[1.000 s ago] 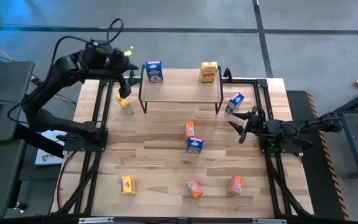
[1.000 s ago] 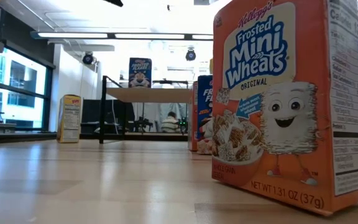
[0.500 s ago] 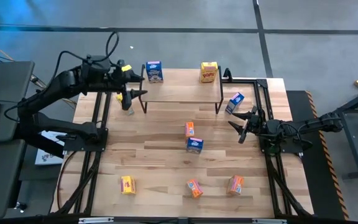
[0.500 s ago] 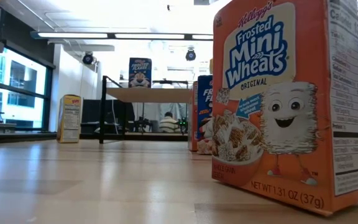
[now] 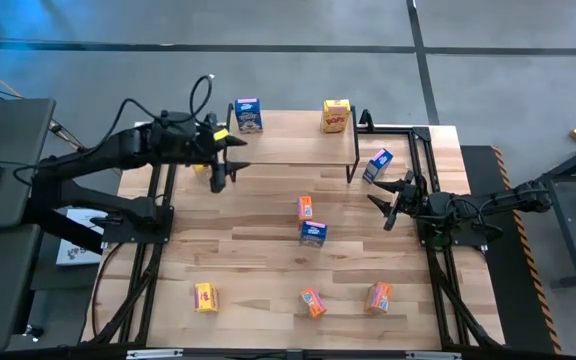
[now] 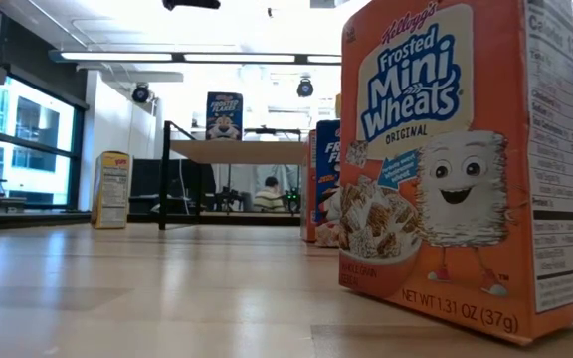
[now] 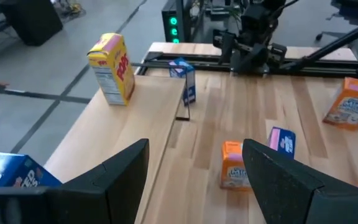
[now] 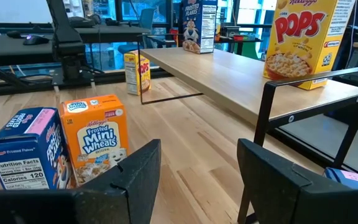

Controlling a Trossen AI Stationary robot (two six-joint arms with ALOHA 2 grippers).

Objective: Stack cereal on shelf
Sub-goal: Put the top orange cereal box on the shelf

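- From overhead I can see only a bit of the yellow box by the shelf's left legs; the left gripper [image 5: 230,166] sits over that spot. My right wrist camera does pick it up as a yellow box [image 8: 137,72] standing on the table beside the shelf leg.
- The low camera is blocked on the right by one orange Mini Wheats box [image 6: 456,159] close to the lens; the shelf [image 6: 237,151] shows small behind it.
- My left arm reaches across to the shelf's left end, fingers apart, nothing between them in its wrist view.
- The right gripper [image 5: 388,200] hangs near the table's right edge, fingers spread, empty.
- On the shelf [image 5: 293,145]: a blue box [image 5: 248,115] at the left end, a yellow Pops box [image 5: 336,115] at the right.
- Another blue box [image 5: 378,164] leans tilted beside the shelf's right legs.
- The rest stand scattered over the table [image 5: 258,260].
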